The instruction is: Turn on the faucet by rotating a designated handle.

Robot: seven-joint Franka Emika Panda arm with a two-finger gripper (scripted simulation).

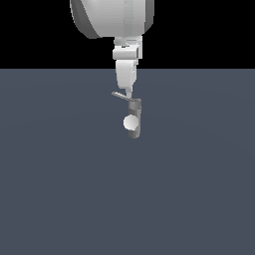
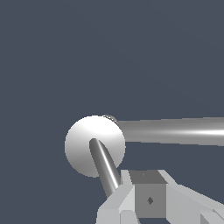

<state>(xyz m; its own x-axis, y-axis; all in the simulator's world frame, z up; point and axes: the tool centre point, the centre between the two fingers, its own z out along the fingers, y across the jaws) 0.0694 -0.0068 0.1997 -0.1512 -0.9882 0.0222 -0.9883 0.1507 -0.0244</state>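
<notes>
White gripper (image 1: pixel 128 92) sits atop small grey cylindrical faucet post (image 1: pixel 135 119), touching thin light-grey lever handle (image 1: pixel 119 94) projecting toward exterior view's left; jaw state indeterminate; recommend steady sideways push near handle tip.

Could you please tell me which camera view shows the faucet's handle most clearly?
The exterior view: there the handle shows as a thin lever sticking out from the top of the faucet toward that view's left, right under the pincer. In the wrist view the handle looks foreshortened, crossing the white ball.
</notes>
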